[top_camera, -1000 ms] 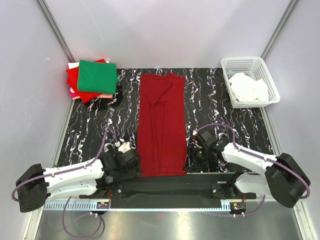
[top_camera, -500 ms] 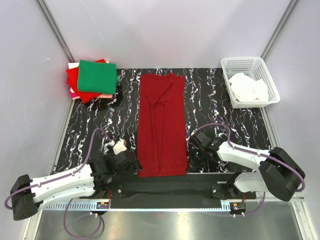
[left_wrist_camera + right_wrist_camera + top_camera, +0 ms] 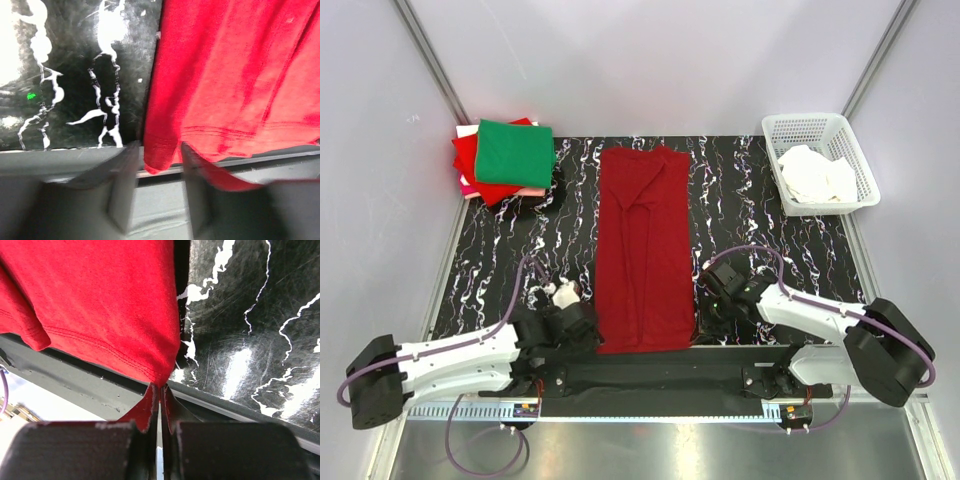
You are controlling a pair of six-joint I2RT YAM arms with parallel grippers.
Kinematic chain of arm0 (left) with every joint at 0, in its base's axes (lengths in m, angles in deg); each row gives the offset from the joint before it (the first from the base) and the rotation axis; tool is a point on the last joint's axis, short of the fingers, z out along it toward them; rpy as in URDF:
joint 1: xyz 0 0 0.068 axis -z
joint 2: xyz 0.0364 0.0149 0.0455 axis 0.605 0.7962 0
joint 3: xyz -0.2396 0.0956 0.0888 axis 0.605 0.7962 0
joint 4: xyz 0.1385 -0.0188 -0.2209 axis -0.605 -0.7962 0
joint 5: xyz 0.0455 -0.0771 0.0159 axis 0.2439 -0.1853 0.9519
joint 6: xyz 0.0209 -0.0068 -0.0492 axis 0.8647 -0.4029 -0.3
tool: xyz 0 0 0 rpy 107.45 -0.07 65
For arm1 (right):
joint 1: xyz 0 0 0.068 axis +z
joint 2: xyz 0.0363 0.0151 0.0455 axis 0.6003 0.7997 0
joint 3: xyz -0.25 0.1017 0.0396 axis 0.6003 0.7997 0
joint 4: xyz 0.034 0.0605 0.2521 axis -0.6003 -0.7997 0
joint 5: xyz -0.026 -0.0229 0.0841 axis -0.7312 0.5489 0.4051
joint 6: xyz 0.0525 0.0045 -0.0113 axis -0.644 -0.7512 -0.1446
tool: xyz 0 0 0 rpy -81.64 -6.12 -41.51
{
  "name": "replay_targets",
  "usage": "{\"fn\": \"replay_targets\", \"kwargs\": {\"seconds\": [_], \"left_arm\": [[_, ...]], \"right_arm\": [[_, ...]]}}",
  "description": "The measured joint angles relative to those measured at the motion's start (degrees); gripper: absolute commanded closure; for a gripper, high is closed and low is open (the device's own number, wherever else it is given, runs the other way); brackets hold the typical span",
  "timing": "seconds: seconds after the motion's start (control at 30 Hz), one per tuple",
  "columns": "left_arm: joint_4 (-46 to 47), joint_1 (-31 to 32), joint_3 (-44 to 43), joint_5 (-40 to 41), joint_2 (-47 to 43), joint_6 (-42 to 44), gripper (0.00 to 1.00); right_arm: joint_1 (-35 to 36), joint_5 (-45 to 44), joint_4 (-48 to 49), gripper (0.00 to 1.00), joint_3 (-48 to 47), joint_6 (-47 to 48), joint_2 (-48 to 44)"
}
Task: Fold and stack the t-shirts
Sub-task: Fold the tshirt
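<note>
A dark crimson t-shirt [image 3: 645,250], folded into a long strip, lies down the middle of the black marbled table [image 3: 760,230]. My left gripper [image 3: 582,325] is at its near left corner. In the left wrist view the hem corner [image 3: 160,157] hangs between the gripper's [image 3: 159,150] two fingers, which stand narrowly apart and blurred. My right gripper [image 3: 705,318] is at the near right corner. Its jaws [image 3: 160,390] are pinched shut on the shirt's [image 3: 100,300] hem tip. A stack of folded t-shirts sits back left: green [image 3: 515,152] over bright red [image 3: 470,160] and pink [image 3: 530,192].
A white lattice basket [image 3: 850,135] holding white cloth [image 3: 815,175] stands at the back right. Grey walls and metal posts close in the table. The dark front rail [image 3: 650,375] runs between the two arm bases, right under the shirt's near hem.
My right gripper has shut on the near right corner of the shirt. My left gripper's jaws have narrowed around the near left corner, and the left arm has shifted slightly.
</note>
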Motion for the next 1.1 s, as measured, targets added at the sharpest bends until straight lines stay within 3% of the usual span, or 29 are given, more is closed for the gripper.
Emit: {"fn": "replay_targets", "kwargs": {"seconds": [0.03,0.13,0.3,0.47,0.67,0.77,0.93,1.1], "left_arm": [[0.0,0.0,-0.2,-0.2,1.0,0.0,0.82],[2.3,0.0,-1.2,0.2,4.9,0.0,1.00],[3.5,0.8,-3.3,1.4,8.8,0.9,1.00],[-1.7,7.3,-5.4,3.4,9.1,-1.0,1.00],[-11.3,17.9,-17.4,6.1,13.4,-5.0,1.00],[-14.8,20.2,-24.0,7.4,16.1,-5.6,1.00],[-21.1,19.9,-31.1,11.3,16.5,-5.3,0.98],[-24.7,14.4,-33.2,13.2,13.9,-1.6,0.97]], "right_arm": [[0.0,0.0,0.0,1.00,0.0,0.0,-0.1],[0.0,-0.1,0.1,1.00,0.0,-0.1,-0.8],[0.1,-1.0,-0.6,1.00,0.8,-1.3,-5.8],[0.1,-1.4,-4.5,1.00,3.2,-3.5,-17.4],[0.7,-0.4,-10.6,1.00,3.8,-6.0,-26.7],[0.9,-0.1,-14.3,1.00,2.8,-6.9,-29.6],[1.0,-1.6,-18.6,1.00,-3.7,-7.0,-29.4],[1.0,-5.6,-19.5,1.00,-14.6,-5.3,-22.0]]}}
